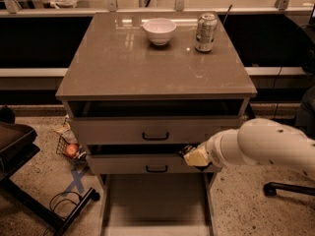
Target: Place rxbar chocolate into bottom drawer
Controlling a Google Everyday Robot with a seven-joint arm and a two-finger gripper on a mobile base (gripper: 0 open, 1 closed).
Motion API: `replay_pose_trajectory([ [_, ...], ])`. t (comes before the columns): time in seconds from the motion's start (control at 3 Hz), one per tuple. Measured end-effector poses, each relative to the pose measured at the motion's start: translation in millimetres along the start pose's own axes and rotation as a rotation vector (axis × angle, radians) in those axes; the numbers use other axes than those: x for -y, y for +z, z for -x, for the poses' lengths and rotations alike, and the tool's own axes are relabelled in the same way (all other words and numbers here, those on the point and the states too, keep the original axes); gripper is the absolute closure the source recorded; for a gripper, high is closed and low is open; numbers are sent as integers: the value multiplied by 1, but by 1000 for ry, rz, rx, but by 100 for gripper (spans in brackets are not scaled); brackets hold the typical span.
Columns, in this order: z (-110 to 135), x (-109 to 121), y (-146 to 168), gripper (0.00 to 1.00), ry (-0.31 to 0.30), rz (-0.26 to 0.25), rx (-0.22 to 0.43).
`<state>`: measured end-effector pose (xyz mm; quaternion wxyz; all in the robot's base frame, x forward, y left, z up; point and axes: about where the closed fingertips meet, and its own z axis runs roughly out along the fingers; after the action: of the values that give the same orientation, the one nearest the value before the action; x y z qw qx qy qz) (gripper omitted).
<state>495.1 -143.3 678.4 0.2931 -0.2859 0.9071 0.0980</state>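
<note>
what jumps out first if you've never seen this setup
The big white arm reaches in from the right, its gripper at the right end of the middle drawer's front. Below it the bottom drawer stands pulled out, a wide grey tray. On the cabinet top sit a white bowl and a silver soda can.

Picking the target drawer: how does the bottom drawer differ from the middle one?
The bottom drawer is pulled far out, floor showing; the middle drawer is barely out. The middle drawer's front shows a black handle; the bottom drawer shows none. The gripper hangs before the middle drawer, above the bottom one. Both are grey.
</note>
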Motion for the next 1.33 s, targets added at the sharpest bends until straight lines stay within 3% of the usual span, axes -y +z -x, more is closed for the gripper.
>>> replay_pose_trajectory([
  [0.33,-55,-32,27,100,-30,96,-1],
  [0.67,-74,-43,38,100,-85,142,45],
  [1.0,-87,-33,38,100,-40,131,51],
  [1.33,-88,-33,39,100,-39,133,51],
])
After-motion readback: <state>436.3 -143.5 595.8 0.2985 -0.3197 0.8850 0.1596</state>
